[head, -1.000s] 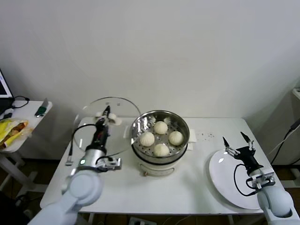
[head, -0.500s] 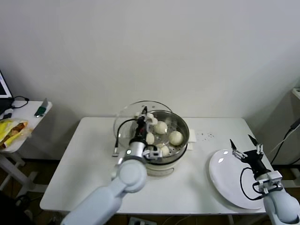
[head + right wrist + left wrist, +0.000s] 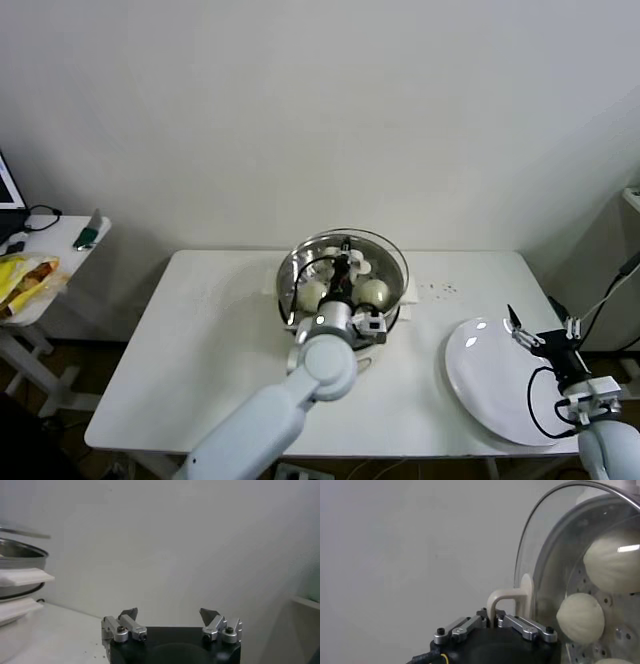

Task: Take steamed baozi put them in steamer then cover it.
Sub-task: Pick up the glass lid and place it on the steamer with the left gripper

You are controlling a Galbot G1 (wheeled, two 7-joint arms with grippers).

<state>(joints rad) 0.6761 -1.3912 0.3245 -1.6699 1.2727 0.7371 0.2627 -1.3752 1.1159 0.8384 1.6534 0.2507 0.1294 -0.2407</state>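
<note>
The baozi (image 3: 372,292) already sit in the steamer (image 3: 392,300) on the desk (image 3: 200,350). The left end effector (image 3: 345,262), clenched on the cover (image 3: 385,245) handle, holds it over the steamer, not yet released. The right end effector (image 3: 540,322) waits with fingers spread above the plate (image 3: 480,380).

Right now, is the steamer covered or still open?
Covered, or nearly: the cover sits centred over the steamer, left gripper shut on its handle. The pictures do not show whether the rim is fully seated.

Cover (image 3: 345,262), carried by left tool (image 3: 346,262), now over steamer (image 3: 392,303); right tool (image 3: 540,327) farther right.
</note>
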